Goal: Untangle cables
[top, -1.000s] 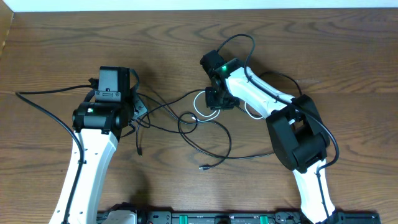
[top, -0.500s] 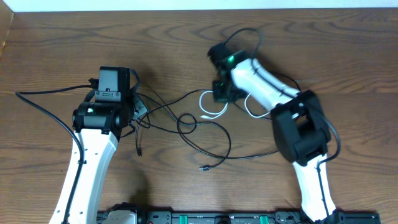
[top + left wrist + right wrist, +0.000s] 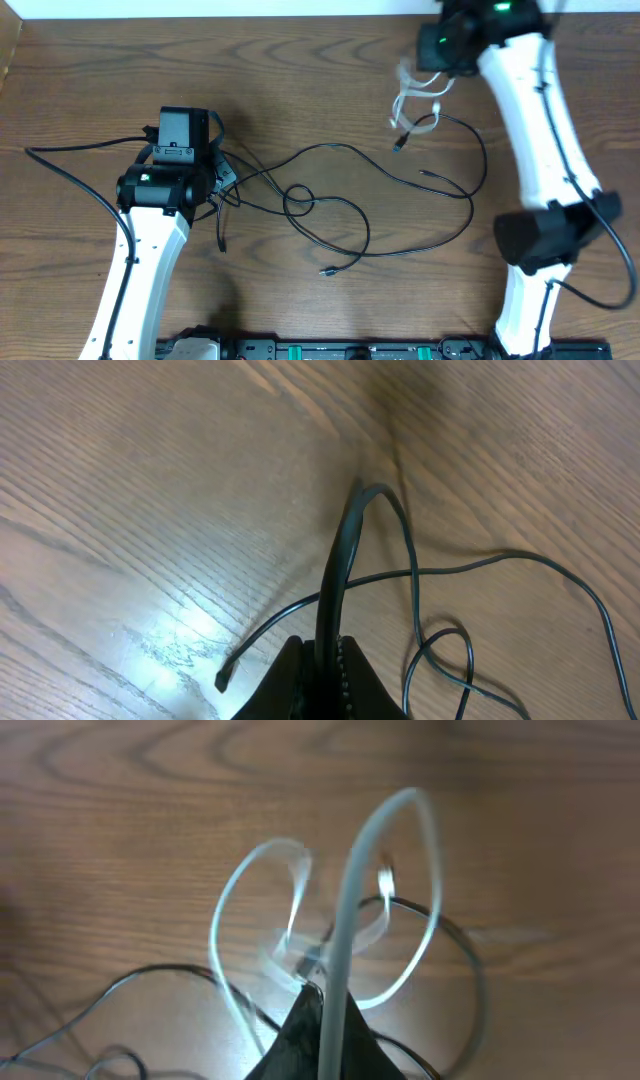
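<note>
Since the right hand (image 3: pixel 322 1005), pinching the thin short white cable (image 3: pixel 345 890), has swept it toward the far right of the wooden bench (image 3: pixel 300 60), it looks nearly clear of the looping thin black cables (image 3: pixel 330 147), one pinched by the left hand (image 3: pixel 322 660).

Two arms are working over one wooden table (image 3: pixel 100 80): the left arm (image 3: pixel 150 240) and the right arm (image 3: pixel 535 110), together carrying two grippers, the left gripper (image 3: pixel 322 660) and the right gripper (image 3: pixel 320 1010). One white cable (image 3: pixel 412 98) is hanging at upper right. Apparently two black cables (image 3: pixel 340 215) are sprawling across the centre, showing four plug ends (image 3: pixel 325 270).
</note>
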You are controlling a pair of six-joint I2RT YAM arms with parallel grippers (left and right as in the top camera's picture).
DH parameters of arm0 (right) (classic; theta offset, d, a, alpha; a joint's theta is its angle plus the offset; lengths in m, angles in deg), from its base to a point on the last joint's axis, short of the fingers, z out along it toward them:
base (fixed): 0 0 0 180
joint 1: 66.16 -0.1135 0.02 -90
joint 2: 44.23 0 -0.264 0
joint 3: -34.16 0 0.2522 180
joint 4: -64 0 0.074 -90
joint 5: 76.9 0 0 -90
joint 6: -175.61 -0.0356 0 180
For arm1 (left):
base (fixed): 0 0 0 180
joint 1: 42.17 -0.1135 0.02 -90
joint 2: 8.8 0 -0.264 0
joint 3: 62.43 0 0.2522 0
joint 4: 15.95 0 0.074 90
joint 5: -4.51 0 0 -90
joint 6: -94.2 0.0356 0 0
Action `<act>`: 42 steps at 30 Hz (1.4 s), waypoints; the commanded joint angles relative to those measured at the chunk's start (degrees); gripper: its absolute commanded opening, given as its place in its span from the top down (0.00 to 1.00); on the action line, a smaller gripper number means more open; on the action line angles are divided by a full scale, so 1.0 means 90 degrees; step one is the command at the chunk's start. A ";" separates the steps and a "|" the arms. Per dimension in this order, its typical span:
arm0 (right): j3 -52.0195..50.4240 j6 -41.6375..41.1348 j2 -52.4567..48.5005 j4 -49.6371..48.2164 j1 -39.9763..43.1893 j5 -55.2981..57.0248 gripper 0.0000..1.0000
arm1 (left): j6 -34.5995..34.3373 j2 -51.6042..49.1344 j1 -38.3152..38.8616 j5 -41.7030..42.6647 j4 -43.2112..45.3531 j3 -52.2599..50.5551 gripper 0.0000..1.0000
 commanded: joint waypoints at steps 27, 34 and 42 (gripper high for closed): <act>0.0165 0.0639 0.0146 -0.3509 0.3640 0.0243 0.99 | -0.0032 -0.0024 -0.0034 -0.0039 0.0075 0.0049 0.92; 0.0165 0.0265 -0.0255 -0.4981 0.3827 0.0301 0.99 | -0.0032 -0.0024 -0.0034 -0.0039 0.0177 0.0049 0.92; 0.0165 -0.0112 -0.1535 -0.5251 0.3844 0.0291 0.99 | -0.0032 -0.0024 -0.0032 -0.0036 0.0172 0.0049 0.92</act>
